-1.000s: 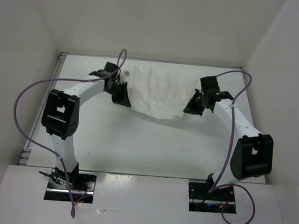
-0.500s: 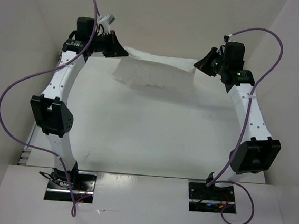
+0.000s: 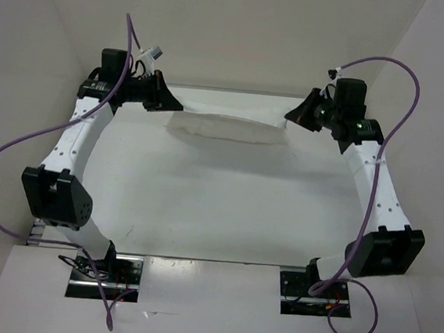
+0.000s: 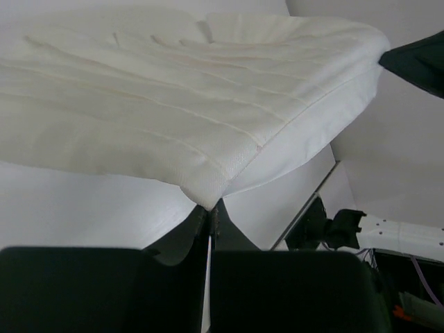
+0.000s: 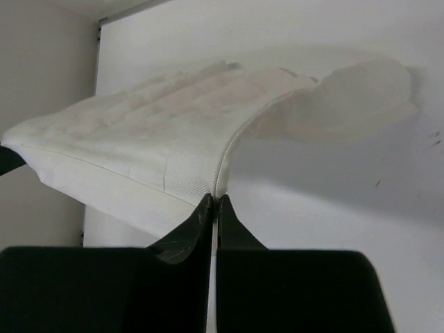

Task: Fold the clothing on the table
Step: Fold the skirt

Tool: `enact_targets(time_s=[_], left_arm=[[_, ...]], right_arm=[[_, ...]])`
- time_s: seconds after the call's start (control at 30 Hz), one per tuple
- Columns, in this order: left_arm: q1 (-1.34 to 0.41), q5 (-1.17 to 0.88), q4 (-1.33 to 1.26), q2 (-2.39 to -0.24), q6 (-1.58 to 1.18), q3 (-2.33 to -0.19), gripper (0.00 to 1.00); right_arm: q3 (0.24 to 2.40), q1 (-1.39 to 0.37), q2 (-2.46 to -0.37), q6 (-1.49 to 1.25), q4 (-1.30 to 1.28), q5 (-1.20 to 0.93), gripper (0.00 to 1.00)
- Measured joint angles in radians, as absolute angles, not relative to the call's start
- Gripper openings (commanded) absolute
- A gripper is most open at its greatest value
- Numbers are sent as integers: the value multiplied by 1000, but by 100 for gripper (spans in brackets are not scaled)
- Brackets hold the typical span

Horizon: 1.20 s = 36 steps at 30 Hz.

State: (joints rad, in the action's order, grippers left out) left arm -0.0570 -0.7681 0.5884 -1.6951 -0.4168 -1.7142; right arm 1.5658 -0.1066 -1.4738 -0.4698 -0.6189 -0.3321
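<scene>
Right now you hold the clothing [image 3: 226, 127] stretched as a band across the upper middle of the frame, over the far part of the table [image 3: 218, 205]. Its long axis runs left to right between the left gripper [image 3: 167, 103] and right gripper [image 3: 289, 119]. Each is pinched tight on one end, so neither arm is nearer.

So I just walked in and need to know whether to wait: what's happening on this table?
Two robot arms are folding a white piece of clothing. The left hand and right hand are each shut on an opposite end, holding it stretched between them over the far end of the table. It looks doubled over, not yet laid down.
</scene>
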Motion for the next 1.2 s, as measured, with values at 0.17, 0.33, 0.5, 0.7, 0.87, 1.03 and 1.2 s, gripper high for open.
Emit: enact_targets(time_s=[0.17,0.33,0.5,0.7,0.87,1.03,1.2], left_arm=[[-56,-803,604,-1509,-389,-1569,0],[-50,-808,636,-1539,-369,-1586,0],[-27,-804,644,-1806,-369,-1835,0],[-12,-817,746,-2202,-378,-2383,0],[9,-873,778,-2260,-427,-2647,0],[54,-940,773,-2112,-442,-2643,1],[64,-948,624,-1866,-448,-2189,1]], right_arm=[[1380,-107,-1323,-470,-654,-401,0],[1402,-107,-1351,-470,-681,-418,0],[1684,-97,-1620,-461,-657,-408,0],[2183,-87,-2031,-447,-704,-368,0],[2770,-94,-2248,-414,-886,-343,0],[2900,-124,-2144,-399,-946,-377,0],[2691,-144,-2031,-387,-974,-374,0]])
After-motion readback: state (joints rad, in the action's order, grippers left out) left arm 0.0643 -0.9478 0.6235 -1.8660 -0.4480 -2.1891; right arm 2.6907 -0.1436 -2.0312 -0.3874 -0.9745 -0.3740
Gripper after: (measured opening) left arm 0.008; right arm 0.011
